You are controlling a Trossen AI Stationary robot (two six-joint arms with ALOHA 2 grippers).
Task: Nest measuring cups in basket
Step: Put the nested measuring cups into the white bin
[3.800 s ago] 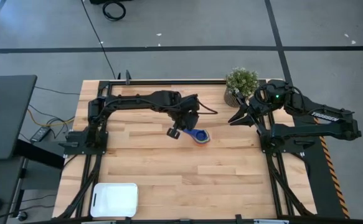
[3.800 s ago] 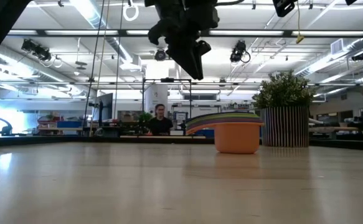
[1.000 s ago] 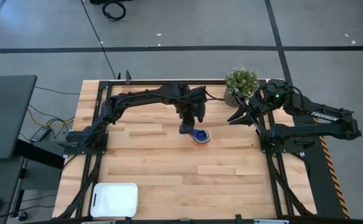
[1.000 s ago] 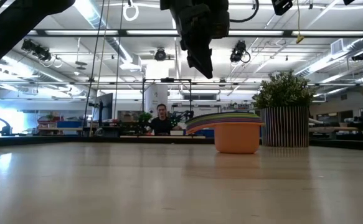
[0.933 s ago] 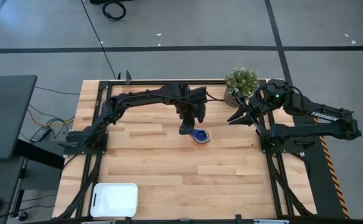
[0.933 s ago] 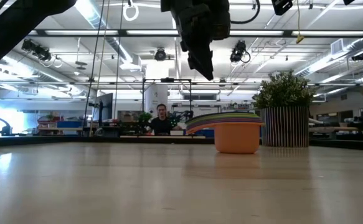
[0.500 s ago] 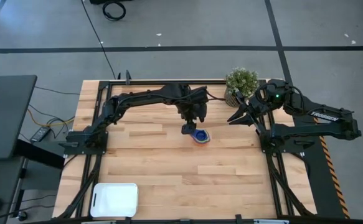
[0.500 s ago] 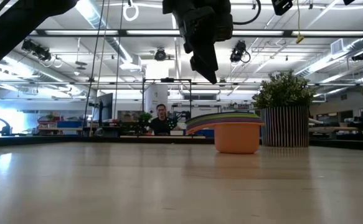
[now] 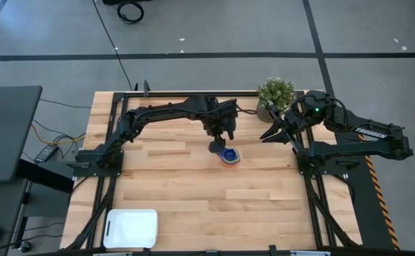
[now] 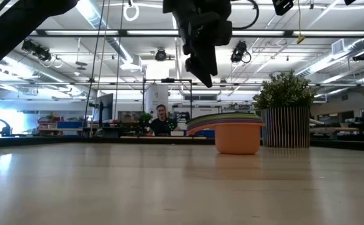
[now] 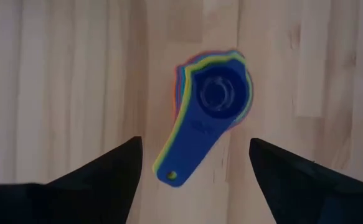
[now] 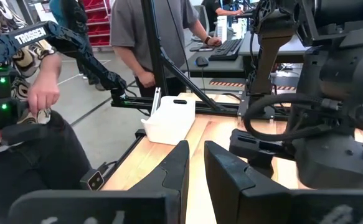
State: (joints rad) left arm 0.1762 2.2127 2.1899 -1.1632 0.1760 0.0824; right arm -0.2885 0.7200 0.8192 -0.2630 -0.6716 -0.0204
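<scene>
Directly below left gripper (image 11: 193, 168): measuring cups (image 11: 213, 102)

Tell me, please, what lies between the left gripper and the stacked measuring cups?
Nothing: in the left wrist view the open left gripper hangs over the measuring cups, with only bare table around them.

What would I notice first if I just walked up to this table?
Probably the colourful stack of measuring cups nested together mid-table, blue on top, with the left gripper hanging open right above them. Next, the little green plant at the far edge near the waiting right gripper, and the empty white basket alone at the near left corner.
</scene>
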